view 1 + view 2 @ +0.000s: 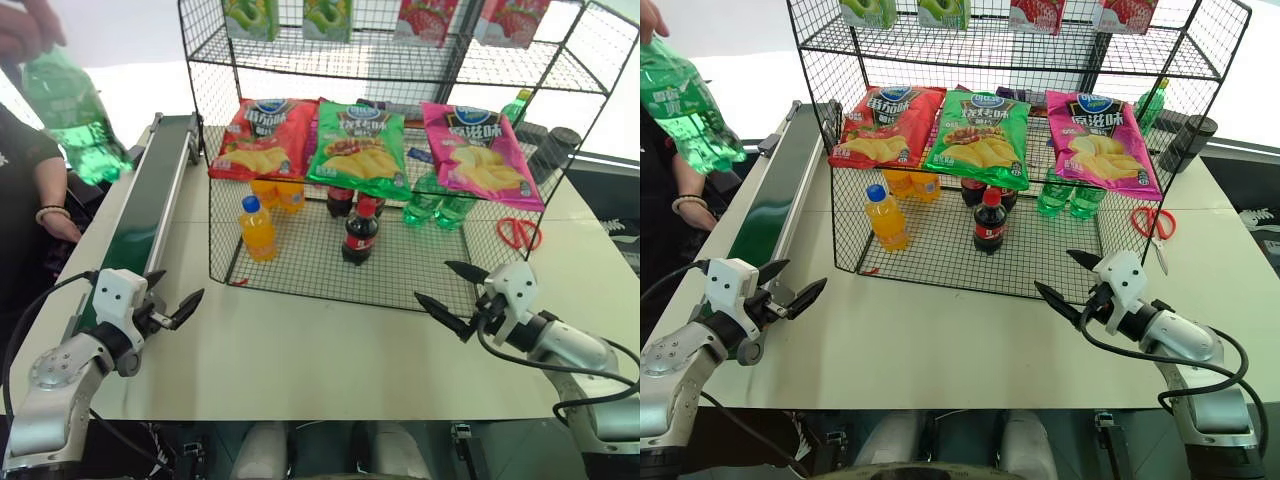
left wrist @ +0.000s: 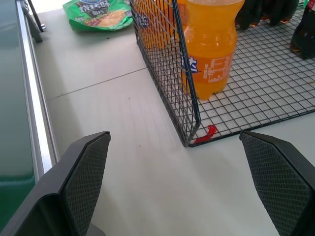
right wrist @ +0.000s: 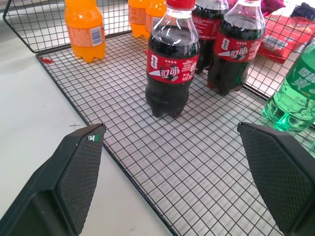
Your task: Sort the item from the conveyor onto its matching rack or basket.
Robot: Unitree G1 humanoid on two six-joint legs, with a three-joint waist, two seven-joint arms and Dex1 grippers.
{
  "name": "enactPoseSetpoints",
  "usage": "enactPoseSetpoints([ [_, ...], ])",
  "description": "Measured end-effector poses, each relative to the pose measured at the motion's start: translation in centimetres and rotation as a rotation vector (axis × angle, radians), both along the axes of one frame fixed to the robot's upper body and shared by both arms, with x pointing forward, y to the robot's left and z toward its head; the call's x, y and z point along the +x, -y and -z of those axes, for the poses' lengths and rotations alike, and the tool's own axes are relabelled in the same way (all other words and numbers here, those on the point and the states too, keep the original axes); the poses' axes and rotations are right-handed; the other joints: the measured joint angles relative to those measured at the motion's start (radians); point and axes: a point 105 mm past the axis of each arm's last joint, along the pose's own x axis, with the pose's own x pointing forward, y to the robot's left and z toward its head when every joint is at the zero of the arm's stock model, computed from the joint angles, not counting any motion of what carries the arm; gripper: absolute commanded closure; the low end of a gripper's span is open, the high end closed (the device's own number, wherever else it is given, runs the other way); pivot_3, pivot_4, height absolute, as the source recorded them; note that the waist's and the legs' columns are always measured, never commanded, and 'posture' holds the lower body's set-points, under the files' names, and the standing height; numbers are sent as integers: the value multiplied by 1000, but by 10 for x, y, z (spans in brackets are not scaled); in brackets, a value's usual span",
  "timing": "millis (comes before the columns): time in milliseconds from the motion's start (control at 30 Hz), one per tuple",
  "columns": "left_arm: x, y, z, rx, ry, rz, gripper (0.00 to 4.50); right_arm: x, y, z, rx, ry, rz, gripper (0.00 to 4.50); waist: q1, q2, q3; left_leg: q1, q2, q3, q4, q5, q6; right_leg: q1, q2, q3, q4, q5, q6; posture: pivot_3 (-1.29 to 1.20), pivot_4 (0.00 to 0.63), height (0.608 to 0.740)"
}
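Note:
A person's hand (image 1: 25, 25) holds the item (image 1: 70, 115), a clear-green bottle with a green label, in the air above and to the left of the conveyor (image 1: 150, 200); the hand hides its cap. The conveyor's dark-green belt runs along the table's left side. The black wire rack (image 1: 400, 270) stands at the table's middle and back. My left gripper (image 1: 178, 287) hovers open and empty beside the conveyor's near end. My right gripper (image 1: 437, 282) is open and empty just in front of the rack's front right edge.
On the rack floor stand orange-drink bottles (image 1: 257, 228), cola bottles (image 1: 361, 232) and green bottles (image 1: 425, 205). Three chip bags (image 1: 360, 145) lie on the tier above. Red scissors (image 1: 518, 232) lie on the table right of the rack. The person's arm (image 1: 50, 200) is left of the conveyor.

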Motion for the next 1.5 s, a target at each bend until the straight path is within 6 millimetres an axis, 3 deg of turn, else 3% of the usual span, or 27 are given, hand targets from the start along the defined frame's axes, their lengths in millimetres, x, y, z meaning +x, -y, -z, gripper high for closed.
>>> enactPoseSetpoints([
  [867,9,-2,-5,-9,22,-2,0,-4,8,8,6,-14,60,33,0,0,0,0,0,0,0,0,0,0,0,0,0,0,0,0,150,729],
  [1500,15,0,-10,-17,44,-2,0,1,17,-2,15,19,101,33,-2,0,0,0,0,0,0,0,0,0,1,0,0,0,0,0,150,729],
])
